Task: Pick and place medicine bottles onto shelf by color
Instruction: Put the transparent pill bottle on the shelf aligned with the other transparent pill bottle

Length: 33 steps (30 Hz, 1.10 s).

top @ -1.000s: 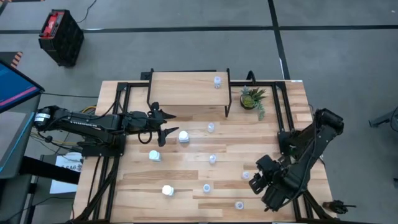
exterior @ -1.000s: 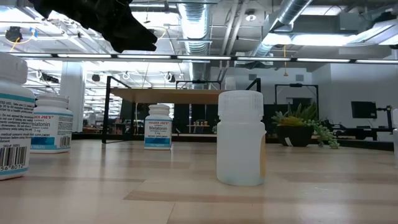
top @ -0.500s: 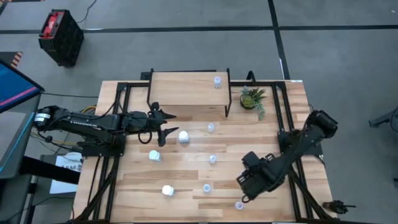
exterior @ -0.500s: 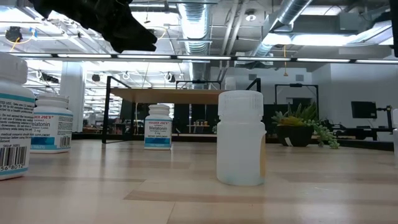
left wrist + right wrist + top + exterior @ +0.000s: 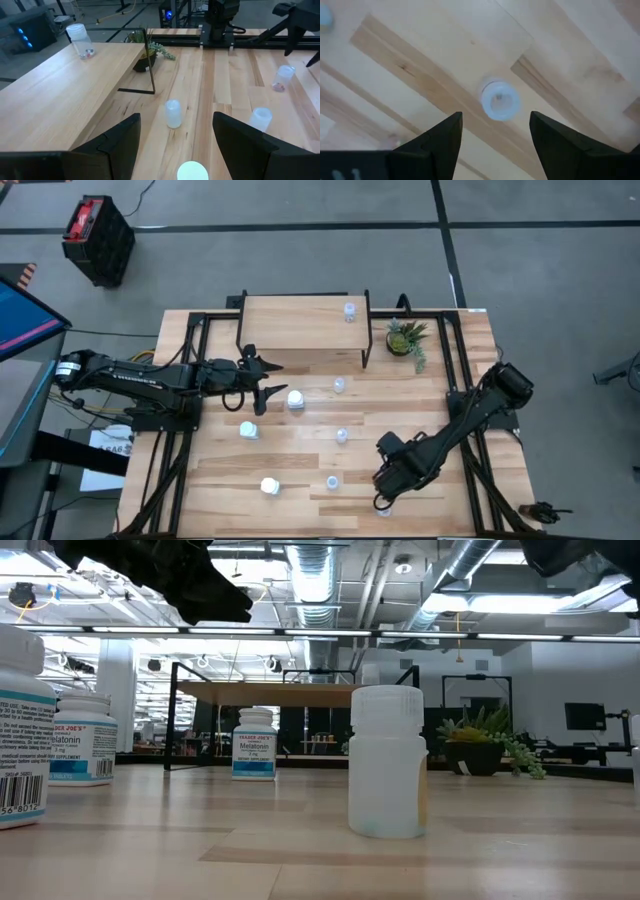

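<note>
Right claw [image 5: 385,492] now hangs over the table's [image 5: 300,465] near edge, fingers spread wide & empty, pointing straight down; a sec ago it sat back by the near right corner, so the arm has swung in toward the middle of that edge; the wrist cam shows a pale bottle [image 5: 499,100] square between the two fingers [image 5: 435,145], cap up, not yet touched; in the overhead view that bottle [image 5: 384,509] is hidden under the claw; my read: the approach is about done and a drop-and-close comes next.

Right arm pose: stretched low across the table from its base at the right edge, elbow bent, wrist turned down.

Left claw [image 5: 268,380] hasn't budged vs. the earlier shots; it hovers near the shelf's [image 5: 290,330] front left leg, fingers apart w/ nothing held, a white bottle [image 5: 296,399] just beside it; left arm lies level from the left edge.

Task status: only one pale bottle [image 5: 349,311] stands on the shelf, by its right end; the rest are on the table, incl. whites at [image 5: 248,430] and [image 5: 269,486], pales at [image 5: 339,385], [image 5: 342,435], [image 5: 332,481]; a potted plant [image 5: 405,338] sits right of the shelf; so sorting has barely begun.
</note>
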Each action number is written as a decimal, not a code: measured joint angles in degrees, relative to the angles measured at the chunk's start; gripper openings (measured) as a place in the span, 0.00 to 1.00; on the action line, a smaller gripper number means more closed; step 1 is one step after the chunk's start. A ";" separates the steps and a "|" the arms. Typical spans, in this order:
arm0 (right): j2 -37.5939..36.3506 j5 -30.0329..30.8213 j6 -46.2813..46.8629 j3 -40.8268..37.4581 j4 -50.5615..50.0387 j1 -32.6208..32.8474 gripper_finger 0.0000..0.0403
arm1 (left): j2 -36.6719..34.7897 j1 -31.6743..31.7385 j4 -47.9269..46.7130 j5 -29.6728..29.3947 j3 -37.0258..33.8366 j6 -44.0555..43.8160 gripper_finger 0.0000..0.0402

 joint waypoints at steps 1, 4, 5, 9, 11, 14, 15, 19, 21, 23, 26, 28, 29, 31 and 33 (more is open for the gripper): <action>0.14 0.04 0.02 0.02 -0.33 0.00 0.63 | 0.00 0.00 0.02 0.00 0.00 0.01 0.59; 1.22 0.01 -0.19 -0.08 -0.57 -0.29 0.63 | 0.00 0.01 0.05 0.02 0.00 0.01 0.59; 1.35 -0.18 -0.22 -0.09 -0.31 -0.36 0.63 | 0.00 0.02 0.15 0.00 0.00 0.01 0.59; 2.40 -0.37 -0.42 -0.09 -0.43 -0.68 0.63 | 0.00 0.00 0.19 0.00 0.00 0.01 0.59; 2.96 -0.48 -0.42 0.04 -0.34 -0.70 0.63 | 0.00 0.02 -0.01 0.00 0.00 0.01 0.59; 4.21 -1.37 -0.46 0.02 -0.75 -0.69 0.63 | -0.02 0.00 0.21 0.00 0.00 0.01 0.59; 4.62 -1.41 -0.48 0.02 -0.76 -0.70 0.63 | -0.02 0.01 0.11 0.00 0.00 0.02 0.59; 5.70 -2.25 -0.61 0.00 -1.25 -0.70 0.63 | -0.02 0.02 0.14 0.01 0.00 0.01 0.59; 5.67 -2.24 -0.61 0.00 -1.20 -0.70 0.63 | -0.02 0.02 0.20 0.00 0.00 0.01 0.59; 5.66 -2.23 -0.59 0.00 -1.27 -0.82 0.63 | -0.02 0.01 0.21 0.00 0.00 0.01 0.59; 5.66 -2.20 -1.34 0.00 -1.18 -1.07 0.63 | -0.02 0.00 0.21 0.02 0.00 0.01 0.59; 5.66 -2.19 -1.94 0.00 -0.99 -1.30 0.63 | -0.02 0.02 0.19 0.02 0.00 0.03 0.59; 5.66 -2.19 -2.29 0.00 -0.98 -1.53 0.63 | -0.02 0.00 0.19 0.00 0.00 0.01 0.59; 5.66 -2.14 -2.83 0.00 -0.97 -1.90 0.62 | -0.02 0.01 0.17 0.02 0.00 0.02 0.59; 5.66 -2.16 -3.79 0.00 -0.95 -2.32 0.60 | -0.02 0.01 0.17 0.01 0.00 0.03 0.59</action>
